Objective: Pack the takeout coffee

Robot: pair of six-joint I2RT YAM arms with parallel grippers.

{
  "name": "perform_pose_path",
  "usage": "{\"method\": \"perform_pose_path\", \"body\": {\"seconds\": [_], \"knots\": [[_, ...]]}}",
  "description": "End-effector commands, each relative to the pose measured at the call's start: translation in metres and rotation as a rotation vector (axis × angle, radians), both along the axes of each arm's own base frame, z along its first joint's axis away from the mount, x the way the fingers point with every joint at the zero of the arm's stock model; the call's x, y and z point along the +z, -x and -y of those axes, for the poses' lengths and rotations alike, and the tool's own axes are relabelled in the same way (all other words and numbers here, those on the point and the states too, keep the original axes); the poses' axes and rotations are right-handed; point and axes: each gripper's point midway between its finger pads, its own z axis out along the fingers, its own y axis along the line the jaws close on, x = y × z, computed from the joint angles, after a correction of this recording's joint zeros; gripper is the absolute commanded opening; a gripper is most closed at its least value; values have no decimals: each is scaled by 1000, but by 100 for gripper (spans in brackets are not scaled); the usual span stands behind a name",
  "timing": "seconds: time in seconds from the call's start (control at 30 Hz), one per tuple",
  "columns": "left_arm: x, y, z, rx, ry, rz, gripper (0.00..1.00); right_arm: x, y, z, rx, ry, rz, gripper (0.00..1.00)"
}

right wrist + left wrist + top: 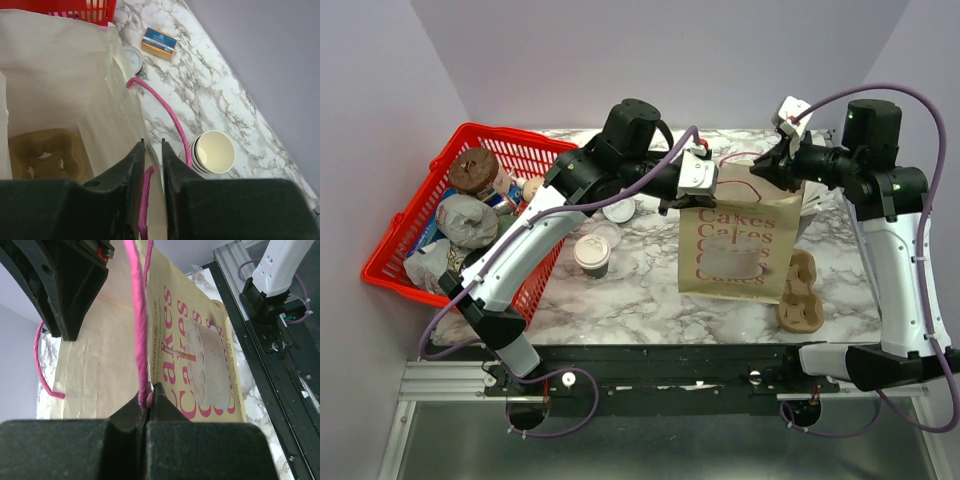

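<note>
The takeout coffee, a small lidded cup with a dark lower band, stands on the marble table left of the bag, apart from both grippers. A cream paper bag printed "Cakes" is held up at the middle. My left gripper is shut on its pink cord handle, which is pinched at the jaw tips. My right gripper is opening on the bag's opposite rim, with the other pink handle running between its fingers. The bag mouth gapes open.
A red basket of wrapped food sits at the left. A brown cup carrier lies right of the bag. A stack of plain cups, a loose lid and a small orange box lie behind the bag.
</note>
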Motion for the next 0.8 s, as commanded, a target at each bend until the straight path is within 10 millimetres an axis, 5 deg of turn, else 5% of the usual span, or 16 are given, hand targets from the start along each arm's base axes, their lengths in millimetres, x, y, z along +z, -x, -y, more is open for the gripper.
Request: {"method": "perform_pose_path", "body": {"seconds": [0.0,0.03,0.1,0.13,0.17,0.27,0.4,0.47,0.57,0.77], "knots": [[-35,-2,0,-6,-68,-42,6,-57,-4,-2,11,20,-152,36],[-43,-4,-2,0,-82,-37,30,-71,-5,1,-2,33,-175,45],[-64,-5,-5,11,-132,-49,39,-96,-6,7,-37,63,-214,63],[-61,-4,-10,25,-126,-37,55,-96,-5,8,-47,65,-215,69],[-60,-5,-12,39,-126,-25,62,-92,-1,8,-54,50,-222,99],[-38,-4,-24,97,-63,59,84,-56,13,3,-20,7,-126,100],[-17,-9,-43,198,-40,111,89,-33,22,4,-24,-11,-52,100],[-12,-33,-64,368,-49,89,92,-32,28,2,-18,-21,-68,100],[-27,-60,-105,618,-102,-53,97,-28,35,0,-23,-60,-93,100],[-119,-68,-195,909,-561,-187,98,-26,28,3,-91,-98,-118,100]]}}
